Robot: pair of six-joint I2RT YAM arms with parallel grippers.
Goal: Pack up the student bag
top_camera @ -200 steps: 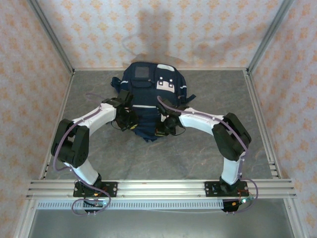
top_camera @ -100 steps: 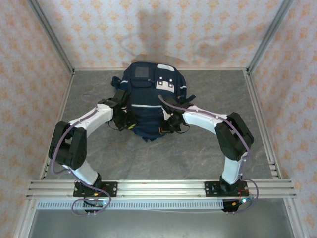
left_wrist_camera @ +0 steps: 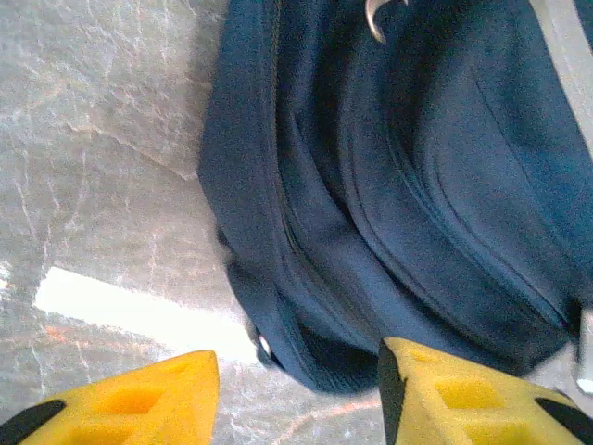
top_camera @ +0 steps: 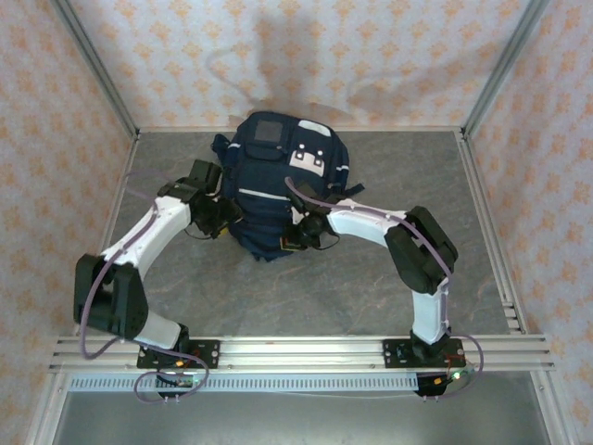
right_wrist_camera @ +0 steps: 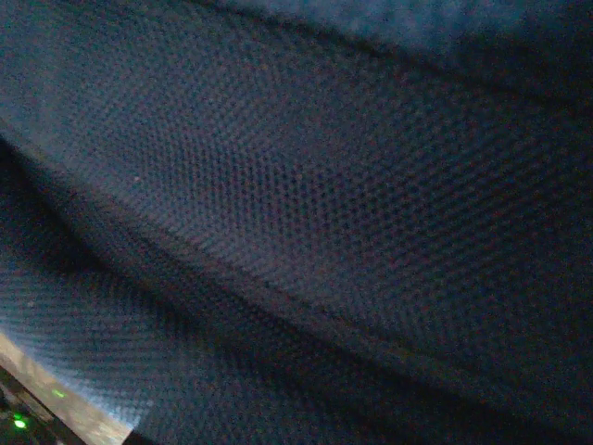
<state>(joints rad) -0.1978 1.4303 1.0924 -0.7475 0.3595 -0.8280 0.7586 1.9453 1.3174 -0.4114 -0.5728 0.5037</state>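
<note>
Grey marble-veined table [top_camera: 371,278], peach-patterned walls [top_camera: 371,65]: the large navy woven-fabric backpack [top_camera: 278,176] slumps at its far middle. The left gripper [left_wrist_camera: 296,375] hangs with yellow fingers [left_wrist_camera: 120,399] apart beside the bag's near-left corner, empty — the right gripper [top_camera: 301,236] is closed at the near-right edge, on cloth or not I cannot tell. Limp fabric likely wants a bite on a piped seam, not a flat panel.

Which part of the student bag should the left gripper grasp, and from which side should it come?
Probably the piped seam ridge at the near left corner of the student bag, approached from the left, low over the table. The fabric stands out in a narrow fold there, thin enough for the open left gripper facing it.
</note>
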